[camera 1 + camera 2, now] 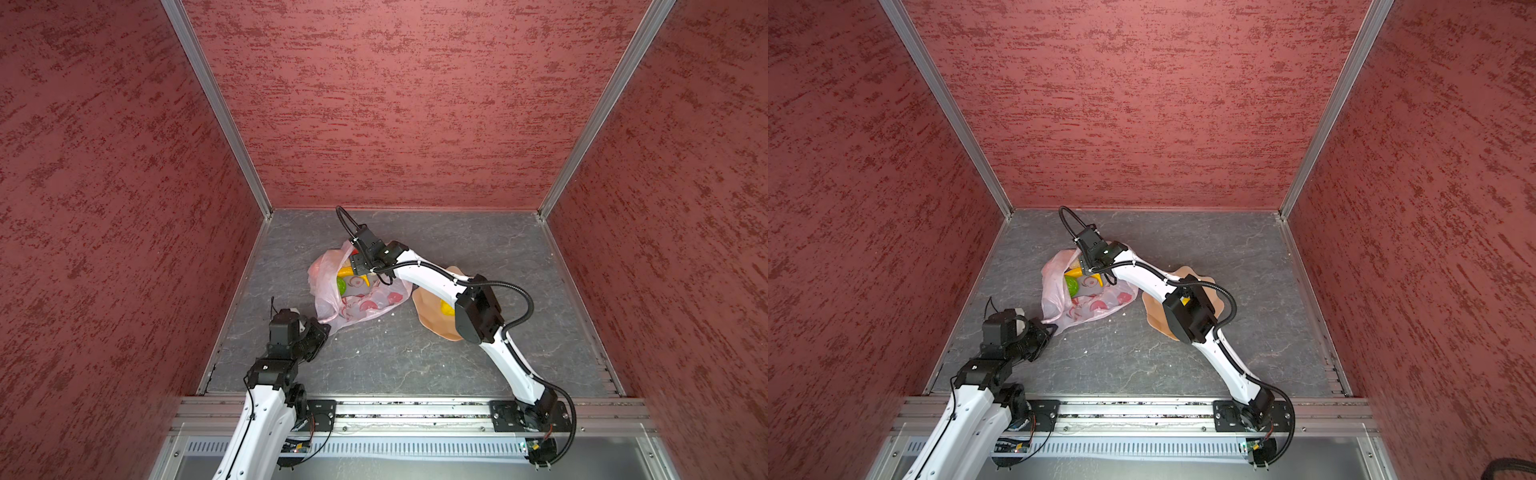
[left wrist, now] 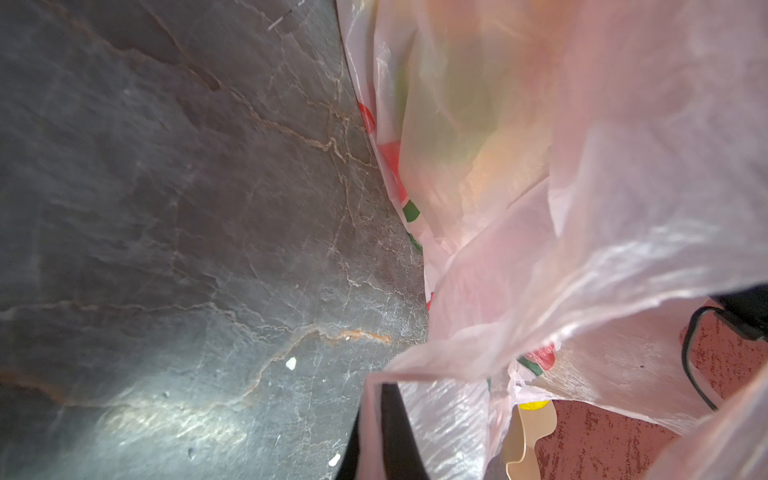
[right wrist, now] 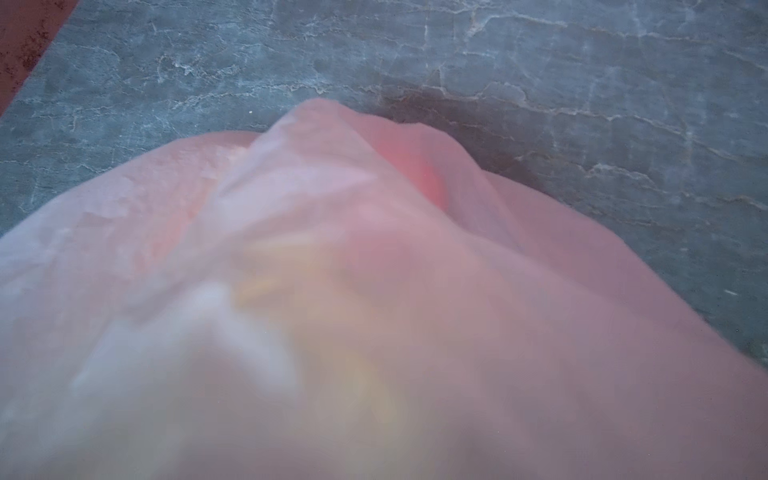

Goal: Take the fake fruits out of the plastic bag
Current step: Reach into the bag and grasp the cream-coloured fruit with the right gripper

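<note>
Though crinkled, thin translucent plastic bag [image 1: 365, 305].

Pale-pink plastic bag [image 1: 325, 300] crumpled, mouth open; banana [image 1: 346, 272], green fruit [image 1: 340, 286] inside; yellow fruit [image 1: 446, 308] outside.

Both top views look down from high over the worktop [image 1: 415, 365], sharing the plastic bag [image 1: 328, 303]; each wrist camera sits very close against that bag.

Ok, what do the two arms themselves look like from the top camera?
Both have white link shells and black joint housings. The right arm carries black corrugated conduit looping past its elbow and wrist; the left arm shows a thin black wire. No markings are readable.
</note>
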You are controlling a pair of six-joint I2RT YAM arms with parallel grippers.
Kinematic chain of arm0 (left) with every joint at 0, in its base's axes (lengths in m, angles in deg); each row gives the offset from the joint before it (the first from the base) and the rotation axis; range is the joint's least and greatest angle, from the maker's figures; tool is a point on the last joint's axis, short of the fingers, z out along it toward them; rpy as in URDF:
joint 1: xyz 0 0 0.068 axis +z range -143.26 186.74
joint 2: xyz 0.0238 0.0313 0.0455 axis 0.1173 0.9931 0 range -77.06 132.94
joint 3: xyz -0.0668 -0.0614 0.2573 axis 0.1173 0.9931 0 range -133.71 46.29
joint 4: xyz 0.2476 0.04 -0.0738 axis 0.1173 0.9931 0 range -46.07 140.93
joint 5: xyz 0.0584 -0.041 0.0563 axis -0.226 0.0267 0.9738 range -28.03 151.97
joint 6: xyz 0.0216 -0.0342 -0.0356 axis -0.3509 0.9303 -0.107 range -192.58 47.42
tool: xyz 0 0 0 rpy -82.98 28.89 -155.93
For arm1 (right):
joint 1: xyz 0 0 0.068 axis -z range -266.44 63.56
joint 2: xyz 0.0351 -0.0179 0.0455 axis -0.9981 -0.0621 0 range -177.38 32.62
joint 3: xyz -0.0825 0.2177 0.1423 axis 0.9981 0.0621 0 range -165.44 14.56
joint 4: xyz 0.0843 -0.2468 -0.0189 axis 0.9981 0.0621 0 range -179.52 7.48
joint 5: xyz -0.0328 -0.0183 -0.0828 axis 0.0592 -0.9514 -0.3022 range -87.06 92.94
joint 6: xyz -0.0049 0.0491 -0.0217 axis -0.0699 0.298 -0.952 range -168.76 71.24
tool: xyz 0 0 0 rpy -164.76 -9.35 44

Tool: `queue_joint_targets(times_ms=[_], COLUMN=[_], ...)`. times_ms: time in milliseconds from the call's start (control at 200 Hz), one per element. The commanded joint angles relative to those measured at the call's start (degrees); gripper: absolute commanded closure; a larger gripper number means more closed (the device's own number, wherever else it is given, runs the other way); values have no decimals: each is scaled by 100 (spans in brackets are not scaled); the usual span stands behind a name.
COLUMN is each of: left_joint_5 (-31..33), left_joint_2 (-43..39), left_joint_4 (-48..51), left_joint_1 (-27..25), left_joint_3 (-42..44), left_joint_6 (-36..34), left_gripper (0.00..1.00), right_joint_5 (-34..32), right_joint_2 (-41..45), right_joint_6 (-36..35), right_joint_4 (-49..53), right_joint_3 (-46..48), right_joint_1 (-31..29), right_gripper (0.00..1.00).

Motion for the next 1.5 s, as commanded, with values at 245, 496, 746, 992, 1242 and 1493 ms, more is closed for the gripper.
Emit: queue_joint_targets(times_ms=[245, 496, 746, 992, 1242, 1493], left_joint_5=[-90, -86, -102, -101, -101, -75], left_joint_2=[141, 89, 89, 71, 89, 263], left_joint_4=[-373, -330, -313, -299, -362, -567], left_joint_1=[-36, -34, -38, -35, -36, -37], left_joint_3=[82, 95, 91, 91, 74, -31], left_joint_6=[61, 63, 72, 68, 94, 140], left_gripper=[97, 97, 97, 97, 97, 97], right_joint_5=[-436, -354, -242, -190, -135, -173], right_joint_2=[-307, -471, -596, -593, -415, 96], right_joint_6=[207, 321, 369, 374, 278, 56], right_joint_4=[-183, -284, -400, -436, -395, -487], right_joint_3=[-179, -184, -184, -184, -96, 369], right_joint_1=[94, 190, 236, 234, 209, -14], right_gripper=[23, 21, 24, 36, 46, 51])
